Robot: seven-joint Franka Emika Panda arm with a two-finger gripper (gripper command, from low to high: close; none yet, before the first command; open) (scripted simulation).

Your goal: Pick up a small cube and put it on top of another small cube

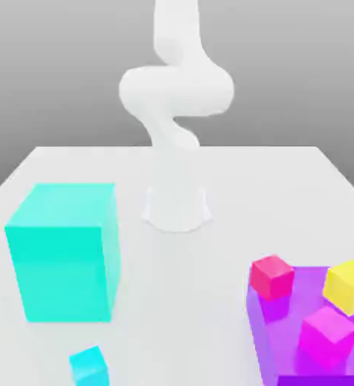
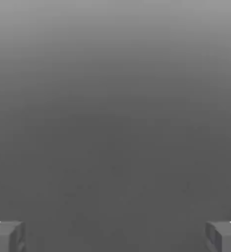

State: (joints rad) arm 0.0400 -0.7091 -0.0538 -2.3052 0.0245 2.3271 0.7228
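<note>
Cubes of small size number four: red [image 1: 272, 277], yellow [image 1: 349, 287] and pink [image 1: 327, 336] cubes upon a purple block [image 1: 302, 320] at the exterior view's right, and a cyan cube [image 1: 89, 367] on the table [image 1: 172, 301] at its left, near a large turquoise box [image 1: 65, 256]. The purple block bears its three cubes side by side, none stacked, each apart from the others; it appears to serve as a raised stand. Which cube is to be lifted cannot be determined. Gripper [image 2: 115, 237] found with its fingers wide apart, nothing between them, consistent with a pick not begun. The arm [image 1: 177, 90] rises upright, and the cubes sit well below the gripper, judged out of reach without a descent.
</note>
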